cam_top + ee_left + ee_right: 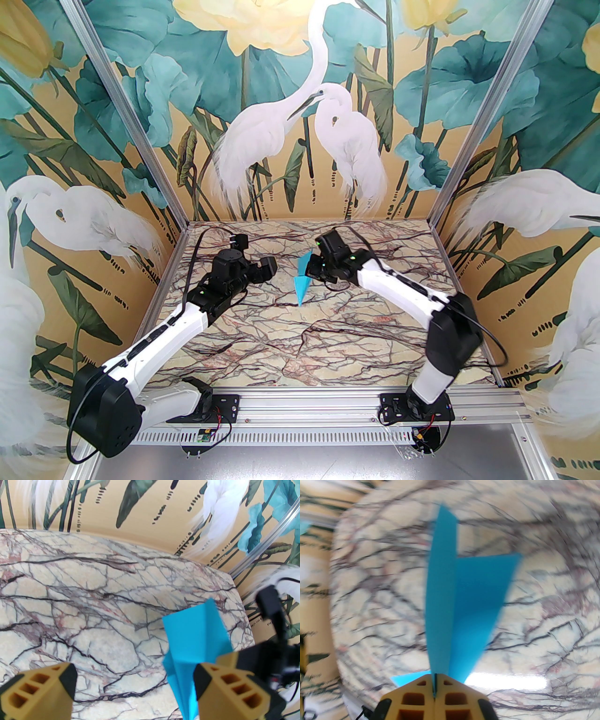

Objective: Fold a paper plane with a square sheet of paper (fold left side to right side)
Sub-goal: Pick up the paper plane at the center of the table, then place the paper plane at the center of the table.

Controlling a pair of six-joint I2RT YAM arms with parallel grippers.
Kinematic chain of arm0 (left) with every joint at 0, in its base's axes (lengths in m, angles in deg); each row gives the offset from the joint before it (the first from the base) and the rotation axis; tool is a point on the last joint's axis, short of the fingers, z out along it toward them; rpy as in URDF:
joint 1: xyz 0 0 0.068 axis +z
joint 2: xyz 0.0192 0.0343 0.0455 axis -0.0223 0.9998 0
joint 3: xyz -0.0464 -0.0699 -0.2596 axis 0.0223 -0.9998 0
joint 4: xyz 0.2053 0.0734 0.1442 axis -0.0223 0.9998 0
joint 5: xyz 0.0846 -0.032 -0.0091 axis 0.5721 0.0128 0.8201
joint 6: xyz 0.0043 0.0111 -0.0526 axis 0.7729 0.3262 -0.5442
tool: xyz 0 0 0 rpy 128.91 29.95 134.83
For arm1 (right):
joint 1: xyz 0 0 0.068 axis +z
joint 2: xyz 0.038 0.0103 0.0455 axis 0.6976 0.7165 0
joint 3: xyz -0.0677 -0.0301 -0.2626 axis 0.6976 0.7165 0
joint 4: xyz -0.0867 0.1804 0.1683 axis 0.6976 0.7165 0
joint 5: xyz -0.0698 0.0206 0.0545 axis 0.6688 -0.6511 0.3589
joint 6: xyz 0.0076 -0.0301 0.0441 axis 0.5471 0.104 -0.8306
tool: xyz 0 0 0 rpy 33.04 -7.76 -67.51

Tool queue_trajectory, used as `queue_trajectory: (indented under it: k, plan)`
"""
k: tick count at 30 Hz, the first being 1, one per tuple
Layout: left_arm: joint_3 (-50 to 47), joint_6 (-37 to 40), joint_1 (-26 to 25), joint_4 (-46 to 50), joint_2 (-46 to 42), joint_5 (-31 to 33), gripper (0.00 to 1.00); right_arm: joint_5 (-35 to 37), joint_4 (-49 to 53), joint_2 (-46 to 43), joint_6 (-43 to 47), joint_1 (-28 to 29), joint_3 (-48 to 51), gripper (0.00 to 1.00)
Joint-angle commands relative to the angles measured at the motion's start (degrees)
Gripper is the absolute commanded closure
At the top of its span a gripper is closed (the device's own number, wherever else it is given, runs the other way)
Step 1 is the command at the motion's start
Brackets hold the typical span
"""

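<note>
The folding looks essentially done: the slim, pointed turquoise-blue paper plane (300,283), just toward 12 o'clock of the marble-patterned worktop's (328,337) centre, is pinched in the right claw (434,686), with the left claw (134,676) spread apart at its 9 o'clock, so probably only release is left.

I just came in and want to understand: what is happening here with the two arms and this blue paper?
The right arm holds the turquoise-blue folded paper plane, a slim dart shape, with its jaws shut on a fold, over the marble-patterned table. The left arm is beside it with jaws open, not touching the paper. The folding looks finished, or nearly so.
</note>
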Motion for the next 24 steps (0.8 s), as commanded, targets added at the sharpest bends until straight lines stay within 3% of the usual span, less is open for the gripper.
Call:
queue_trajectory:
  k: [1,7,12,13,15,21,24]
  plan:
    - [0.2,-0.2,0.2,1.5,-0.6,3.3,0.11,-8.7,-7.1,0.9,4.2,-1.6,9.0,1.00]
    - [0.2,-1.1,0.3,2.4,-0.1,2.5,0.11,-12.0,-14.8,1.8,4.8,-7.7,23.6,0.98]
    - [0.0,-1.2,0.3,2.7,-0.1,1.7,0.10,-9.1,-11.5,0.2,8.3,-11.9,28.2,0.91]
    - [0.0,-1.2,0.3,2.7,-0.1,1.6,0.10,-8.5,-10.7,-0.3,8.8,-12.5,28.5,0.88]
    - [0.0,-1.3,0.2,2.7,0.0,1.2,0.10,-6.3,-7.8,-1.3,9.9,-13.2,28.3,0.72]
    - [0.2,-0.5,0.3,2.6,-0.1,1.6,0.09,-1.4,1.6,-7.7,13.5,-12.7,23.7,0.64]
    - [0.4,-0.2,0.3,2.7,0.0,1.6,0.09,0.9,9.2,-8.9,15.3,-9.7,18.8,0.61]
